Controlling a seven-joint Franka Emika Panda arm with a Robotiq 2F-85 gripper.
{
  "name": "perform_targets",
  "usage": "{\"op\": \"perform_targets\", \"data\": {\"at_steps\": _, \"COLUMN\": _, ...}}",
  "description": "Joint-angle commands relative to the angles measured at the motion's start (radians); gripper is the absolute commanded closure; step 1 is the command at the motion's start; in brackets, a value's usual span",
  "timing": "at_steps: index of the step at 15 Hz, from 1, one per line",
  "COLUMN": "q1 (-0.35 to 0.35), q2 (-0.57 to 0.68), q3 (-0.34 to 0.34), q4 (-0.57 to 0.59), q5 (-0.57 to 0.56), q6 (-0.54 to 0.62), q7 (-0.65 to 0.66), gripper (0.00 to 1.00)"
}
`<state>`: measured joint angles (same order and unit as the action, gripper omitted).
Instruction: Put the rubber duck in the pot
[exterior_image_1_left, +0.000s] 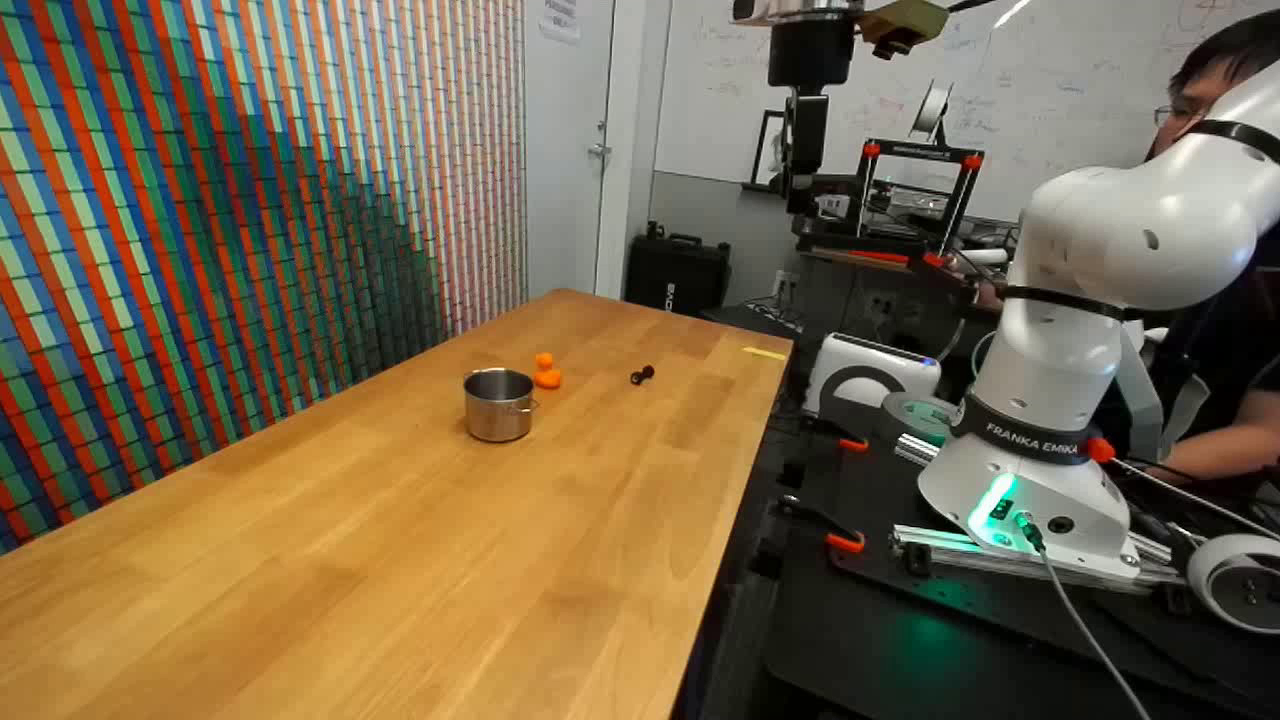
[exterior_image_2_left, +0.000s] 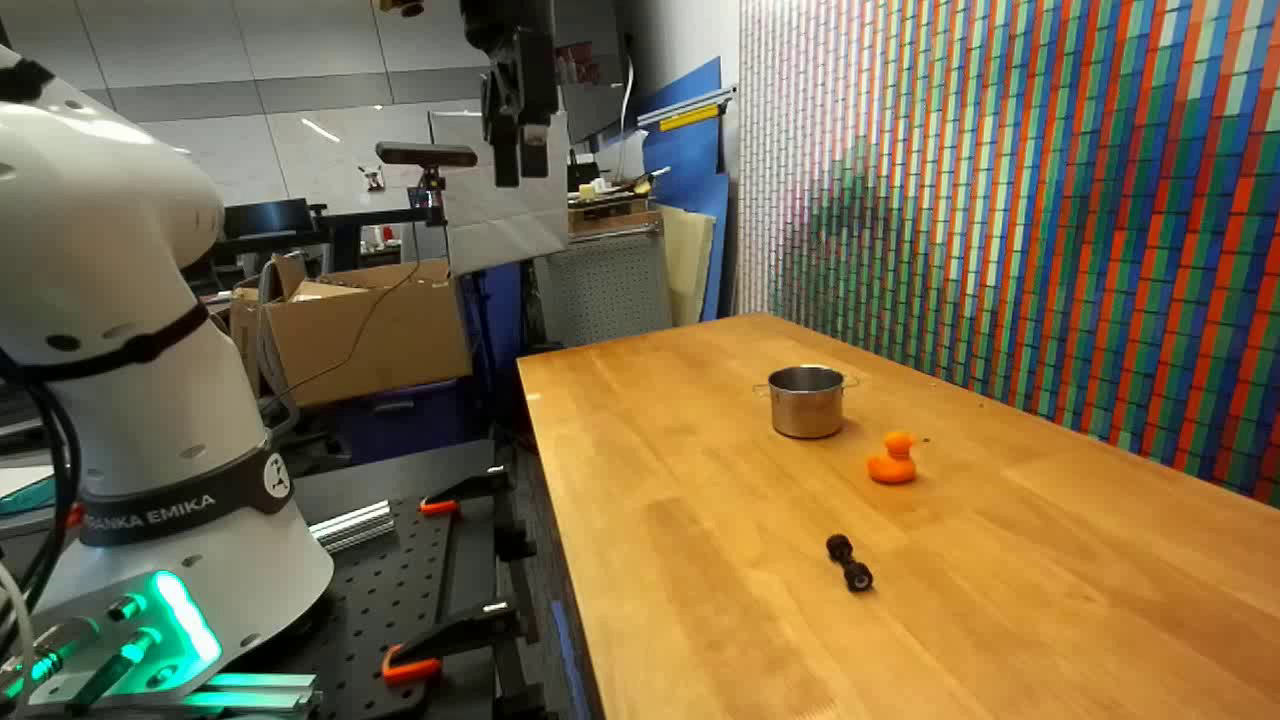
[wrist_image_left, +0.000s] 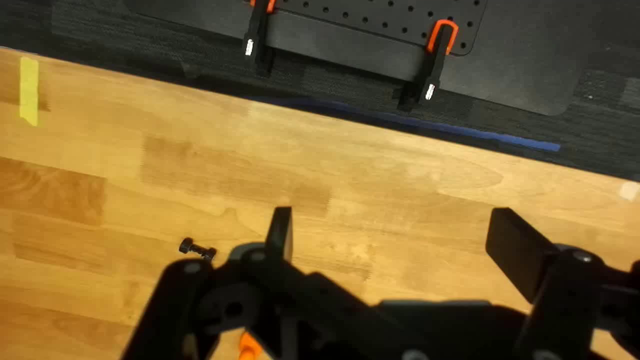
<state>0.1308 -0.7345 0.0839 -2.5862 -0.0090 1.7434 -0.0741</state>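
Beyond the gripper (wrist_image_left: 395, 241) and well below it, the rubber duck (exterior_image_2_left: 892, 465) sits upright

The gripper hangs high, its fingers (wrist_image_left: 517, 252) spread wide, holding nothing; looking down through the gap, the wrist view meets only bare table (exterior_image_1_left: 480, 560). There the clamps (wrist_image_left: 436, 62) on the robot's side run along the top, and a scrap of the duck shows at the bottom edge, left of centre, partly hidden by the gripper. So the duck lies farther out from the robot than the gap does, over toward the striped wall (exterior_image_2_left: 1010, 200), and shifted to the side where the small dark piece (exterior_image_2_left: 848, 563) lies. Both exterior views agree: the gripper is on the robot's side of the duck. The coming move, as I judge it, is a reach outward with a sideways shift, then a long drop.

Long axis is less certain. In both exterior views the duck's body swells from under the head toward the robot, so it seems to point roughly across the table, while the fingers are spread more nearly along it. If so, they could close on its flanks with little turning.

The pot (exterior_image_2_left: 806, 413) stands upright near the duck but apart from it, on the side away from the dark piece; I cannot make it out in the wrist view. A finger coming down there could knock it.
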Motion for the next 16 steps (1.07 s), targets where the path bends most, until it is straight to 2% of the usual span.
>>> {"op": "perform_targets", "data": {"at_steps": 1, "q1": 0.001, "q2": 0.0, "q3": -0.001, "q4": 0.003, "q5": -0.001, "q6": -0.001, "q7": 0.001, "gripper": 0.0}}
{"op": "perform_targets", "data": {"at_steps": 3, "q1": 0.001, "q2": -0.002, "q3": -0.001, "q4": 0.005, "q5": -0.001, "q6": -0.001, "q7": 0.001, "gripper": 0.0}}
{"op": "perform_targets", "data": {"at_steps": 5, "q1": -0.019, "q2": 0.07, "q3": -0.01, "q4": 0.028, "q5": -0.018, "q6": 0.088, "q7": 0.001, "gripper": 0.0}}
{"op": "perform_targets", "data": {"at_steps": 10, "q1": -0.097, "q2": 0.365, "q3": -0.033, "q4": 0.126, "q5": -0.085, "q6": 0.437, "q7": 0.034, "gripper": 0.0}}
{"op": "perform_targets", "data": {"at_steps": 13, "q1": -0.145, "q2": 0.552, "q3": -0.04, "q4": 0.217, "q5": -0.123, "q6": 0.567, "q7": 0.084, "gripper": 0.0}}
{"op": "perform_targets", "data": {"at_steps": 16, "q1": -0.173, "q2": 0.744, "q3": -0.057, "q4": 0.325, "q5": -0.156, "q6": 0.644, "q7": 0.148, "gripper": 0.0}}
